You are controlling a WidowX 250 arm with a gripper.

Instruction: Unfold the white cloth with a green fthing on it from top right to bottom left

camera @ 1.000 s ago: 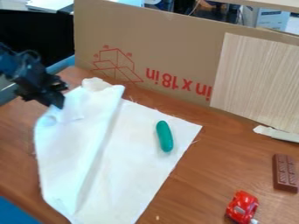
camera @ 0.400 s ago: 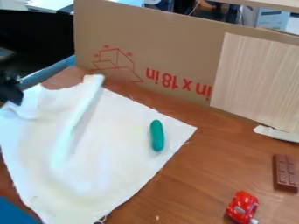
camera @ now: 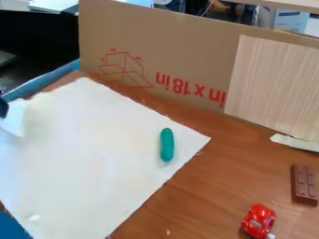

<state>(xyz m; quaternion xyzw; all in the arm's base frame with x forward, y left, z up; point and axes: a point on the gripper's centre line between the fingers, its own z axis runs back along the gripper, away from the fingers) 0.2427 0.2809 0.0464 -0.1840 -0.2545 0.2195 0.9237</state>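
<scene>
Your gripper [camera: 3, 108] is at the left edge, by a bit of the white cloth [camera: 93, 158] that looks lifted. I can't tell if it has hold. Most cloth lies to its right, with the green thing [camera: 167, 144] far over. Pull down and left, away from it.

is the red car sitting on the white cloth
No, the car sits on the bare brown table, to the right of the cloth's edge.
</scene>
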